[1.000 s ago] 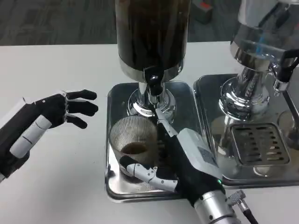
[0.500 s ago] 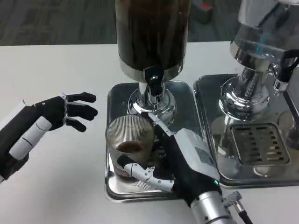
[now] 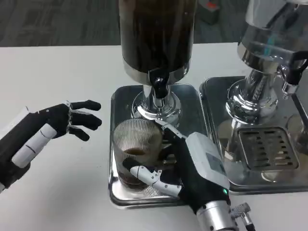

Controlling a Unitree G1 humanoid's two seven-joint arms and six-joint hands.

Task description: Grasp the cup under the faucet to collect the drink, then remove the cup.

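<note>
Inside the curl of the right hand (image 3: 185, 166) stands the cup (image 3: 136, 149), gripped with fingers behind it and the thumb across its near side, on the steel drip tray (image 3: 115, 190). Just beyond the hand, the black faucet (image 3: 158, 83) of the dark drink dispenser (image 3: 156, 36) hangs above the cup's far rim. A second dispenser (image 3: 269, 53) stands to the hand's right. The cup stands upright, mouth upward, some brown drink inside. The left hand (image 3: 62, 120) hovers over the worktop (image 3: 57, 67), fingers spread, holding nothing.
</note>
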